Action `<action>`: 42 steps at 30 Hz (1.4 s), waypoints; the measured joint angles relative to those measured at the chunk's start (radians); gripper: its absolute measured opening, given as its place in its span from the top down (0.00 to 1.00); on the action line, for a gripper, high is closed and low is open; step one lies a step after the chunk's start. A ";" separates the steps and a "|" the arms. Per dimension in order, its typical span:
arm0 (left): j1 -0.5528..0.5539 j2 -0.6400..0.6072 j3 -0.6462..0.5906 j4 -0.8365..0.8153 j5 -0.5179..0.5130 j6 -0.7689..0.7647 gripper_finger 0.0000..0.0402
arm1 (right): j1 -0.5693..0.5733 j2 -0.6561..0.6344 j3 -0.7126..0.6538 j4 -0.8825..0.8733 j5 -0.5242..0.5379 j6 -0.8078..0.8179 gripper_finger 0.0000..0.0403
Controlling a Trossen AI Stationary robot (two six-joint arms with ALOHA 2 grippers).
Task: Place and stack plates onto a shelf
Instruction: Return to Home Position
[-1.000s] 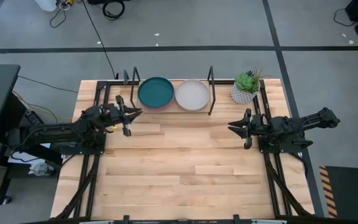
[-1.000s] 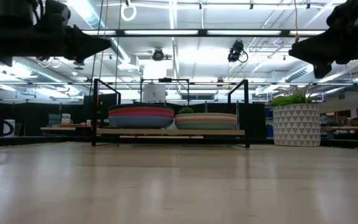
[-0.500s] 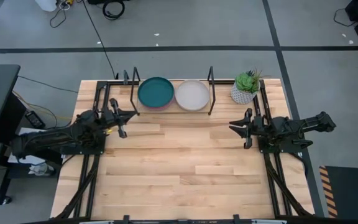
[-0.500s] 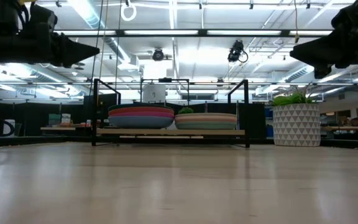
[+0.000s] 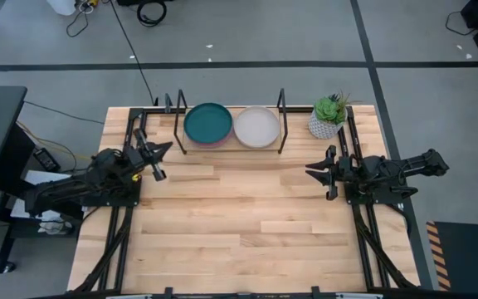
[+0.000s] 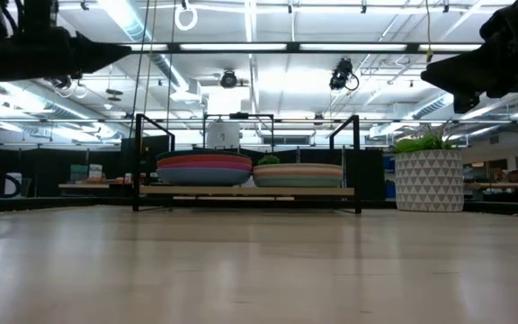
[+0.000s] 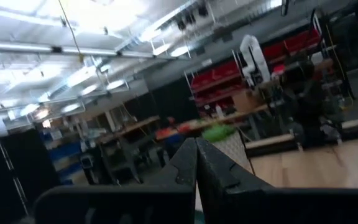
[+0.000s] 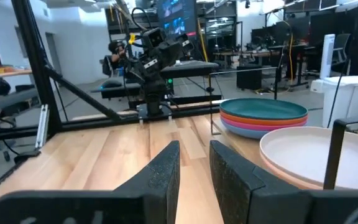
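Note:
The plates sit in two stacks on the shelf point(image 5: 230, 146) at the table's far edge. The left stack point(image 5: 207, 123) has a dark teal plate on top, with orange and pink rims under it point(image 8: 263, 113). The right stack point(image 5: 256, 126) is topped by a cream plate point(image 8: 303, 149). In the low view both stacks point(image 6: 203, 168) point(image 6: 298, 174) rest on the plank point(image 6: 245, 190). My left gripper point(image 5: 159, 156) hovers shut near the table's left edge, apart from the shelf. My right gripper point(image 5: 309, 171) hovers at the right side, slightly open point(image 8: 194, 163), holding nothing.
A potted plant in a white patterned pot point(image 5: 329, 116) stands at the far right corner, beside the shelf's right black frame point(image 5: 281, 120). The wooden tabletop point(image 5: 239, 224) stretches between the two arms and toward the near edge.
My left gripper has drawn back from near the teal stack toward the table's left edge, and closed. The right arm and both plate stacks have kept still.

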 joint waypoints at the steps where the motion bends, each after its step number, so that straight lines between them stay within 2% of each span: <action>1: 0.000 -0.017 0.000 0.000 0.000 0.005 0.98 | 0.000 0.000 0.000 0.001 0.000 0.009 0.77; 8: 0.000 -0.034 0.000 -0.053 0.000 -0.008 0.93 | 0.000 0.001 0.000 0.001 -0.001 0.008 0.77; 42: 0.000 -0.035 -0.001 -0.040 0.008 -0.022 0.92 | 0.000 0.001 0.000 0.001 -0.001 0.007 0.77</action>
